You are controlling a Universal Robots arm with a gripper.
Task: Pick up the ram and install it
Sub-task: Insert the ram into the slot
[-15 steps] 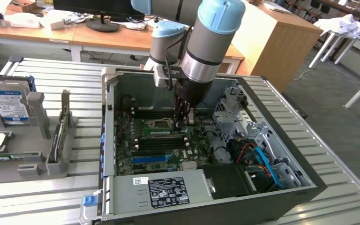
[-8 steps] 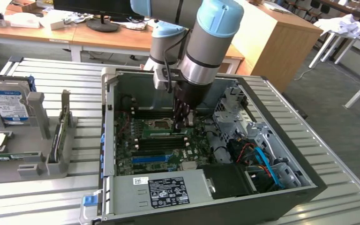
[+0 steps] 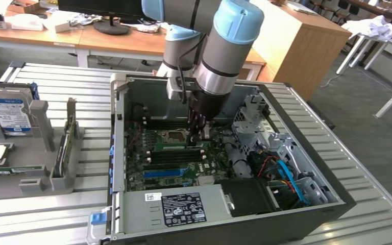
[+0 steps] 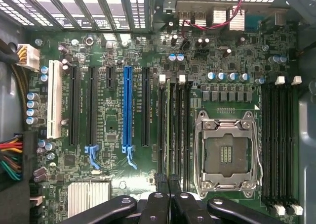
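The work stands at the installing step, as I judge it. In the exterior view the arm reaches down into the open computer case (image 3: 332, 204), and the gripper (image 3: 199, 136) is low over the motherboard (image 3: 156, 155), with the CPU socket (image 3: 175, 136) at about 9 o'clock from its tips and the blue slot (image 3: 162, 173) at about 7 o'clock. In the wrist view the gripper (image 4: 168, 178) has its fingers (image 4: 159, 199) clenched together. The ram (image 4: 171, 130) shows there as a thin greenish edge lying along the dark memory slots beside the socket (image 4: 224, 152), and it is as long as those slots, but whether it sits in a slot or is held above them I cannot tell. One end of it comes right up to the fingertips, and they pinch it. This step calls for straight, even downward pressure, until the white clips (image 4: 162, 78) at the slot ends lock.
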